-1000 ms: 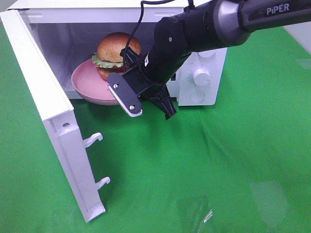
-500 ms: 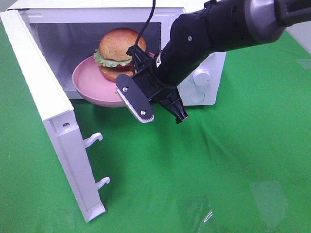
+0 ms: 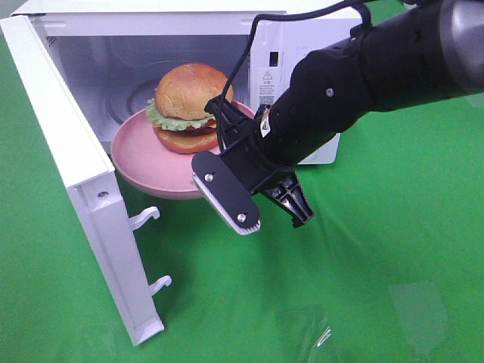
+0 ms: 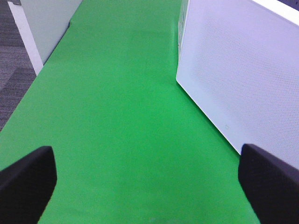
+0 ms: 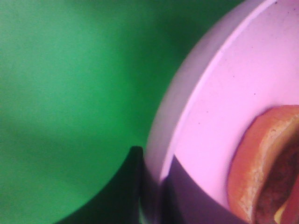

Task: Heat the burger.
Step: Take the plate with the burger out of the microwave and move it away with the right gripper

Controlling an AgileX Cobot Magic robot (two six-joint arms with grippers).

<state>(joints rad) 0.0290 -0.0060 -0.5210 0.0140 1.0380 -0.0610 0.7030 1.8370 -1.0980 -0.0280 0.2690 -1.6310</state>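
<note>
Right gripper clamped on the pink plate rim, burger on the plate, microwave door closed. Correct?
Not quite: the microwave door is swung wide open, as the exterior high view shows. The rest holds: the right gripper is clamped on the pink plate rim, with the burger on the plate.

A white microwave (image 3: 302,60) stands on the green-covered worktop (image 3: 378,249), its door (image 3: 76,174) swung wide open beside the cavity. A round pink plate (image 3: 144,155) sits half out of the microwave's opening, over the worktop. Two latch hooks (image 3: 147,218) stick out from the door's edge.
</note>
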